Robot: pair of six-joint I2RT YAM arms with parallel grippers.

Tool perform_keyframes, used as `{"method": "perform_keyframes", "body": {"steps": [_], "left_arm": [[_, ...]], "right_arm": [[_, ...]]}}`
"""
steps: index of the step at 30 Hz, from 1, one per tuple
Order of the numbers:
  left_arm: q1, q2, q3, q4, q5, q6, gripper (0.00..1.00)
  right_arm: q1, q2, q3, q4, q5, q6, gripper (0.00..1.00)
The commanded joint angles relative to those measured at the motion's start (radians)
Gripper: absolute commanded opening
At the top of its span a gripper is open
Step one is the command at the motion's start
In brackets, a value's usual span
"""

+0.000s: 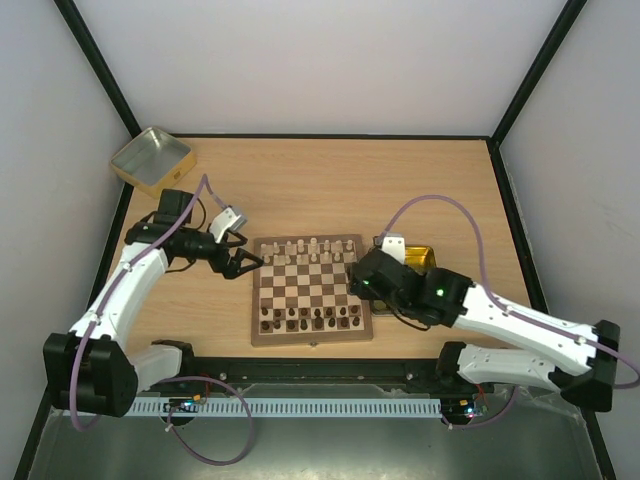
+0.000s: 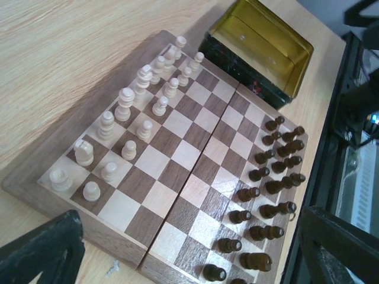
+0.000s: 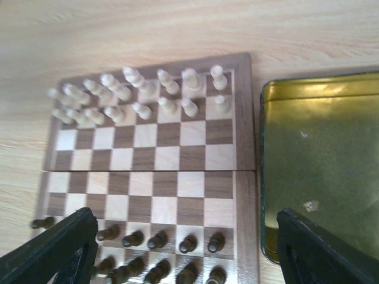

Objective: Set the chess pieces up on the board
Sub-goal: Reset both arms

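Chess pieces point(image 1: 290, 316) stand on the board point(image 1: 311, 286), which lies on the desk point(image 1: 330, 180) about midway along its near edge. The pale pieces point(image 1: 305, 250) fill two rows on the board's far side and the dark pieces point(image 1: 325, 318) two rows on its near side.

The left gripper point(image 1: 247, 262) hangs just off the board's far left corner. Its jaws are spread wide with nothing between them, and in the left wrist view its black fingers point(image 2: 44, 251) sit far apart above the board. The right gripper point(image 1: 358, 272) hovers over the board's right edge, its jaws less wide apart, empty and touching nothing I can see.

An open gold tin point(image 1: 422, 257) lies just beside the board's right edge, partly hidden under the right arm. A second gold tin point(image 1: 150, 158) sits at the desk's far left corner. The desk is pale wood, closed in by white walls point(image 1: 330, 60) and black frame posts point(image 1: 105, 70). A purple cable point(image 1: 445, 205) loops up from the right arm.
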Motion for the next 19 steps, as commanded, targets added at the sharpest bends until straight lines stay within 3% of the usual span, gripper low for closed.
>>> {"method": "perform_keyframes", "body": {"steps": [1, 19], "left_arm": [[0.033, -0.021, -0.016, -0.006, 0.024, 0.013, 0.99], [0.067, -0.032, -0.015, -0.020, 0.038, 0.034, 0.99]], "right_arm": [[-0.004, -0.070, -0.005, 0.036, 0.034, -0.027, 0.79], [-0.004, -0.163, -0.119, 0.102, -0.029, -0.024, 0.81]]}}
